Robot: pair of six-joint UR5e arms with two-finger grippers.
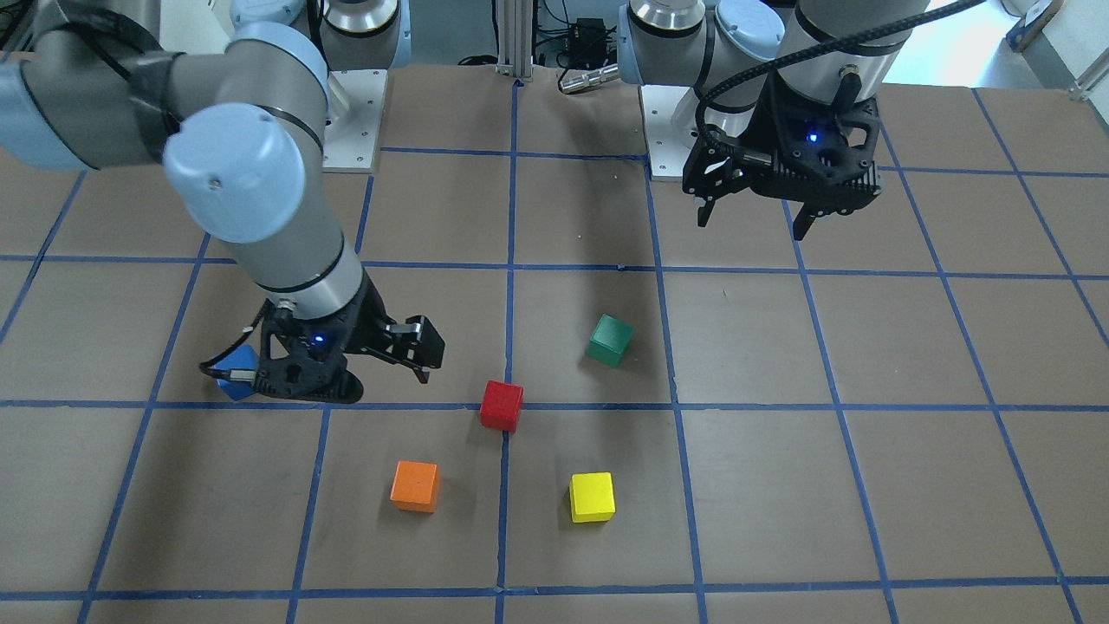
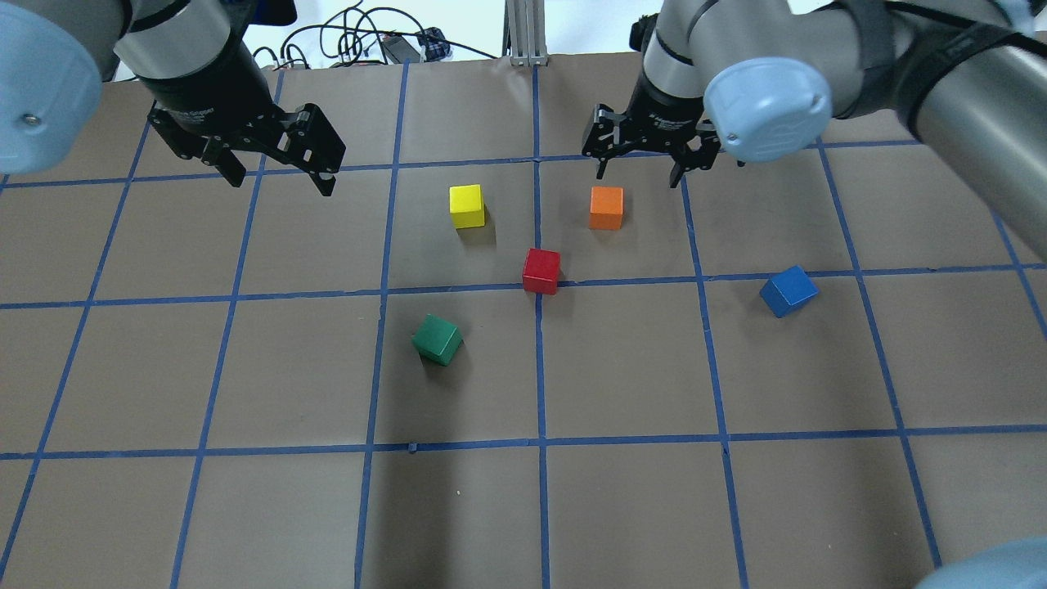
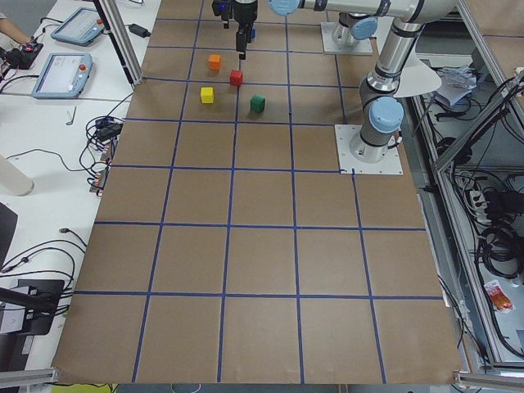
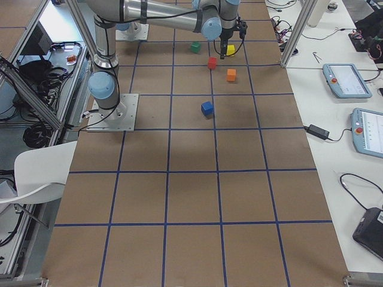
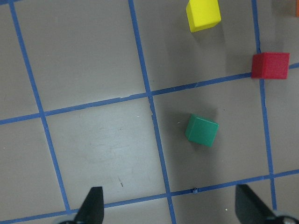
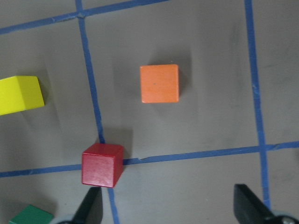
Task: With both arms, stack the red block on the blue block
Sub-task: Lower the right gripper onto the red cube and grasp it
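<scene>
Near right gripper (image 2: 638, 176), red block (image 2: 541, 271), not touching

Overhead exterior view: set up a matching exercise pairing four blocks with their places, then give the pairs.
Things:
1 red block
2 blue block
3 green block
4 orange block

Places:
a lowest in the view
b on a crossing of tape lines
c nearest the right tool
d farthest toward the view's right

Pairs: 1-b, 2-d, 3-a, 4-c.
</scene>
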